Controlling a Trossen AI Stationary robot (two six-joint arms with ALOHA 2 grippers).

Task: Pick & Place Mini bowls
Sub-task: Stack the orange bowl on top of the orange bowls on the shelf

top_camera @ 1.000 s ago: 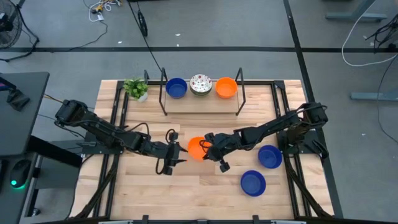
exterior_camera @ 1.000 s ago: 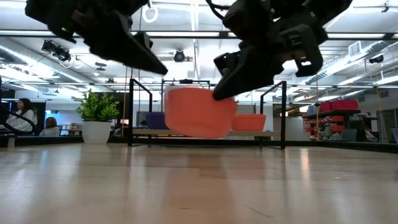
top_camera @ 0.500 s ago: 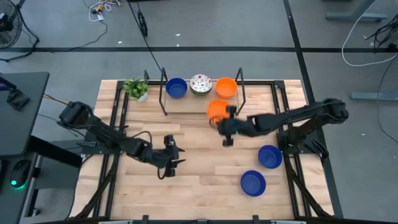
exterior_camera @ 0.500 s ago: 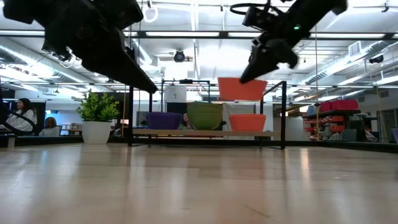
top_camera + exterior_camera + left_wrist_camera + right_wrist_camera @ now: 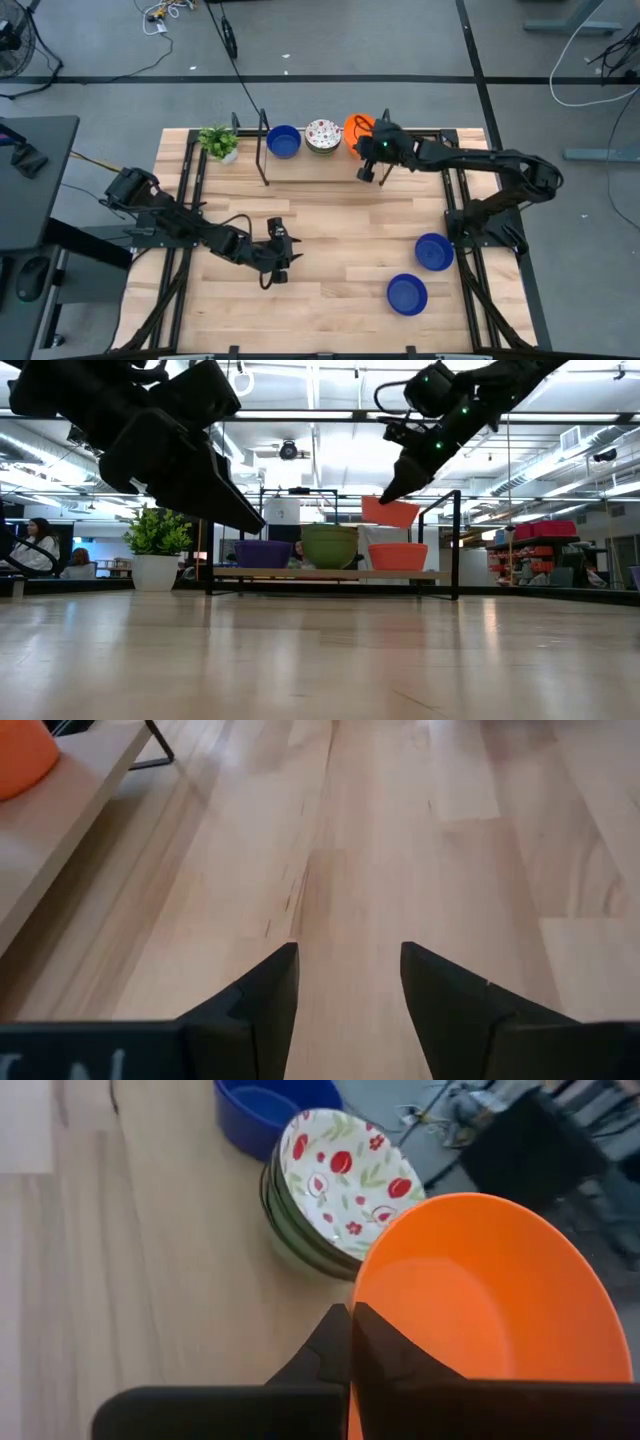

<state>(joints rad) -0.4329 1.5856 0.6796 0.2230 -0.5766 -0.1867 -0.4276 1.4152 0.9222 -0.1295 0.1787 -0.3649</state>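
In the lower left-centre of the high view, the left gripper (image 5: 279, 254) hovers over bare wooden table (image 5: 340, 230), its fingers parted and holding nothing. Along the shelf at upper centre sit a solid blue mini bowl (image 5: 284, 141) and a white red-speckled mini bowl (image 5: 322, 134). Right of them, the right gripper (image 5: 371, 160) pinches the rim of a solid orange mini bowl (image 5: 480, 1310), tilted above another orange bowl (image 5: 397, 556).

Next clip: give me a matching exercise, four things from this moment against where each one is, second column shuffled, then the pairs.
Things:
1. orange bowl
2. patterned bowl
3. left gripper
4. potted plant

Places:
A. over bare table, front left of centre
B. back left corner of the table
C. pinched in the right gripper above the shelf
D. middle of the shelf

Pairs: 1-C, 2-D, 3-A, 4-B
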